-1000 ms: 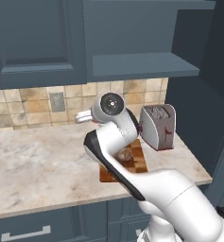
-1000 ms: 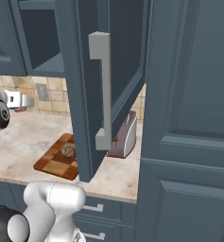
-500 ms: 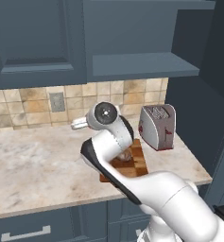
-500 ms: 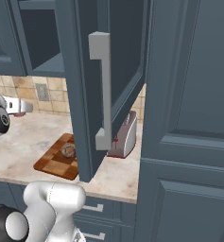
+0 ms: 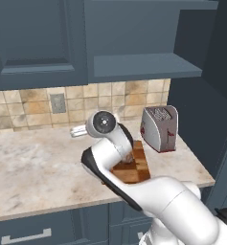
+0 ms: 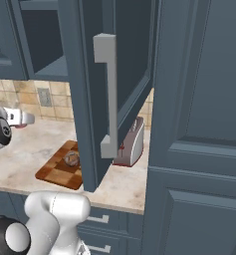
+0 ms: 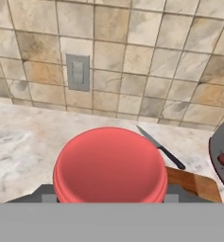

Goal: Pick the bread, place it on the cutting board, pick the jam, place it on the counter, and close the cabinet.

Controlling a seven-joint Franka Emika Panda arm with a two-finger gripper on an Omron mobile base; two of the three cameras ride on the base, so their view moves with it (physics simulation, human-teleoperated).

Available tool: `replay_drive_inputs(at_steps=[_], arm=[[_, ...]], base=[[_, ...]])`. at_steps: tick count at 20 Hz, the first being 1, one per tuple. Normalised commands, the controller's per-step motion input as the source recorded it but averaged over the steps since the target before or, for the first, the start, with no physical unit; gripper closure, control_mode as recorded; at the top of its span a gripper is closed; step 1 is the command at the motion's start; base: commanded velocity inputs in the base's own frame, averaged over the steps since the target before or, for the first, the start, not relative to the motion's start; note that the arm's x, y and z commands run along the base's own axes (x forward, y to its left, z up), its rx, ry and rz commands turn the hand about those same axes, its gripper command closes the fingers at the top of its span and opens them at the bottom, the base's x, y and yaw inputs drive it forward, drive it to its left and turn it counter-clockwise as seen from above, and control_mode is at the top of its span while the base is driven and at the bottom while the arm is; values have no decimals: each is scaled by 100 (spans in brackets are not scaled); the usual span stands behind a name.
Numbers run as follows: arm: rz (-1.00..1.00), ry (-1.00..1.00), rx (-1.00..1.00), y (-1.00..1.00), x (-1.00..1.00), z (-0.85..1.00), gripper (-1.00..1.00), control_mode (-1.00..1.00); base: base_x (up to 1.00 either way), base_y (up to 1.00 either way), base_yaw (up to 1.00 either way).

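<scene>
Three views we have, and we go through them one by one.

From the left base view we see the white arm bent over the counter (image 5: 33, 167). The gripper (image 5: 79, 130) points to the left, toward the tiled wall, and it sits above the stone surface. Behind the arm lies the cutting board (image 5: 134, 167), and a small part of the bread (image 5: 128, 158) shows on it beside the arm. A silver toaster (image 5: 159, 128) stands just to the right of the board. The cabinet (image 5: 143, 33) above has its shelf uncovered on this side.

From the right base view the cabinet door (image 6: 102, 94) stands open toward us, with its long silver handle (image 6: 107, 94) in front. The bread (image 6: 71, 159) rests on the cutting board (image 6: 57, 172), near the board's middle. The toaster (image 6: 131, 144) is partly hidden behind the door. At the left edge the gripper (image 6: 21, 118) holds something red, low over the counter (image 6: 40, 137).

From the hand view the jam (image 7: 110, 165) fills the space between the fingers, and we look on its round red top. The claw is closed on the jar. Beyond it lies a knife (image 7: 159, 147) on the counter (image 7: 19, 142), beside a corner of the cutting board (image 7: 193, 182). A grey wall outlet (image 7: 78, 72) sits in the tiles.
</scene>
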Motion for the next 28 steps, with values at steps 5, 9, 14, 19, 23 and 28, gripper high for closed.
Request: replay_drive_inputs(at_steps=[5, 9, 14, 19, 23, 28], arm=[[0, 0, 0, 2, 0, -28, 100, -100], [0, 0, 0, 0, 0, -27, 100, -100], [0, 0, 0, 0, 0, -23, 100, -100], [0, 0, 0, 0, 0, -21, 100, -100], [0, 1, 0, 0, 0, -16, 100, -100], [0, 4, 0, 2, 4, -13, 100, -100]], base=[[0, 0, 0], [0, 0, 0], [0, 0, 0], [0, 0, 0], [0, 0, 0], [0, 0, 0]])
